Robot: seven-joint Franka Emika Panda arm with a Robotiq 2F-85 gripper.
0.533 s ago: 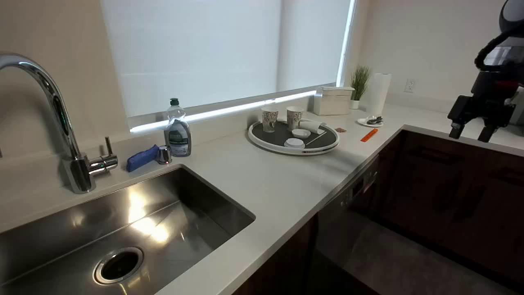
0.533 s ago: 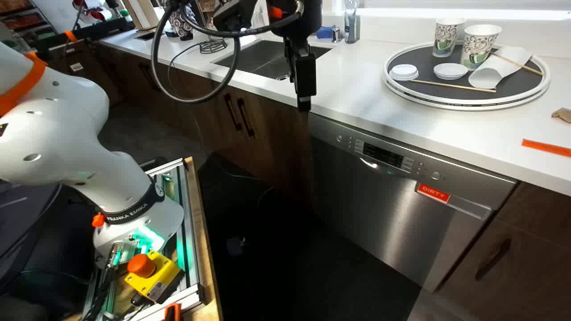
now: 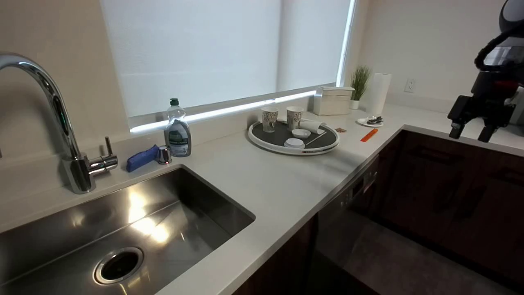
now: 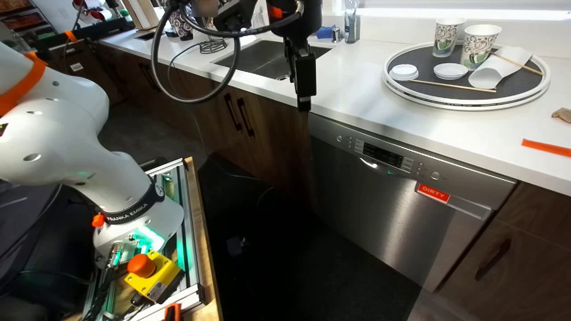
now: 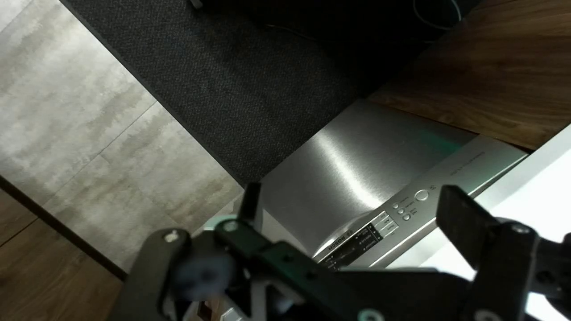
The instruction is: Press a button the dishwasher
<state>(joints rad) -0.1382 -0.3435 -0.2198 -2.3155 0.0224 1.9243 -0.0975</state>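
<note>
The dishwasher [image 4: 374, 200] has a stainless front under the counter, with a control strip along its top. The strip carries a dark display [image 4: 382, 154], a round button [image 4: 435, 175] at one end and another round button [image 4: 339, 138] at the other. In the wrist view the dishwasher [image 5: 330, 178] shows a round button [image 5: 421, 195] and small buttons [image 5: 401, 211] between my fingers in the picture. My gripper [image 5: 352, 203] is open and empty. In both exterior views the gripper [image 3: 470, 134] [image 4: 304, 104] points down, apart from the dishwasher. In an exterior view the dishwasher [image 3: 333, 223] is dark and steeply angled.
The white counter [image 4: 357, 89] overhangs the dishwasher. A round tray [image 4: 466, 106] with cups and lids stands on it. A red DIRTY label [image 4: 432, 192] is on the dishwasher front. Wood cabinets [image 4: 263, 147] adjoin it. A sink [image 3: 184, 229] and faucet [image 3: 53, 94] lie along the counter.
</note>
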